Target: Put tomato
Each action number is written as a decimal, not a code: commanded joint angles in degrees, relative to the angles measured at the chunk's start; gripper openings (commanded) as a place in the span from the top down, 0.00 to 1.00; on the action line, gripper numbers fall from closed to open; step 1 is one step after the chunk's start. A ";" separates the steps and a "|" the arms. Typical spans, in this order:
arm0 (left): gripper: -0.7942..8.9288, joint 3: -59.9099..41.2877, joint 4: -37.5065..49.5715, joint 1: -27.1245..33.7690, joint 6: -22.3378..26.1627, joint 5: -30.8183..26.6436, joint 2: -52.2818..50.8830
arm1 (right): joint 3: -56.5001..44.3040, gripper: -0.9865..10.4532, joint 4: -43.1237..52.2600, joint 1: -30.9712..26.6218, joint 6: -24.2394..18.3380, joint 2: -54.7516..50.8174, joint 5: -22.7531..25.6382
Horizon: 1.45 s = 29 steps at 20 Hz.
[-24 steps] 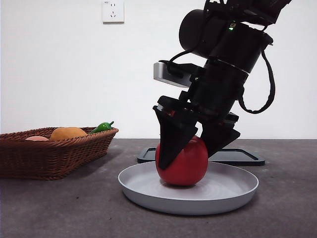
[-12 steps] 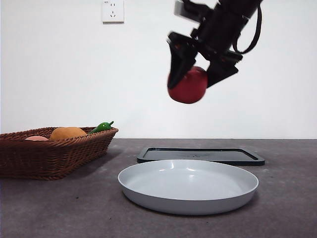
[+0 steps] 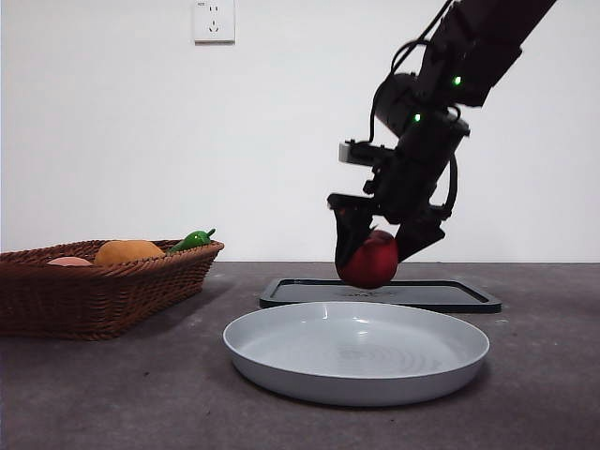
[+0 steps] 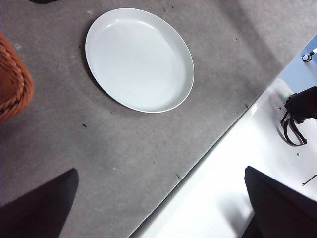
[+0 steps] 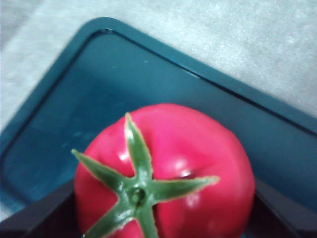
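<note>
Centrally, the right hand [image 3: 375, 246] pinches the glossy red round tomato [image 3: 367, 260] between its two black jaws, one on each side of the fruit. In the front view the tomato hangs over the middle of the flat dark rectangular tray [image 3: 450, 295], apart from the shallow grey round plate [image 3: 281, 361] lying in front of it — whether the fruit touches the tray cannot be told. The right wrist view looks down on the tomato [image 5: 166, 171] with its dark green star-shaped stem [image 5: 136, 191] uppermost and the tray's [image 5: 79, 94] floor and raised rim beneath it. At nine o'clock from the plate stands the brown woven wicker basket [image 3: 103, 295], holding an orange round fruit [image 3: 128, 251], a small green pepper [image 3: 194, 240] and a pale pink item too hidden to identify. The left hand [image 4: 158, 208] waits with jaws spread wide — its wrist view looks down from high above on the plate [image 4: 139, 59], bare, on the grey speckled surface [image 4: 99, 158]. A white wall socket [image 3: 214, 21] sits at eleven o'clock.
</note>
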 commanded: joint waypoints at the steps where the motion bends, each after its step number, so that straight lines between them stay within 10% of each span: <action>1: 0.34 0.46 0.28 -0.22 1.05 0.20 0.35 | 1.53 0.74 0.52 0.09 -0.81 2.01 -0.15; 10: 0.34 0.46 0.24 -0.22 1.05 0.20 0.35 | 1.68 0.43 -2.93 0.22 0.15 1.66 -0.24; 29: 0.34 0.46 0.50 -0.22 1.09 0.20 0.35 | -8.00 0.42 -28.15 0.81 0.26 -49.64 -2.32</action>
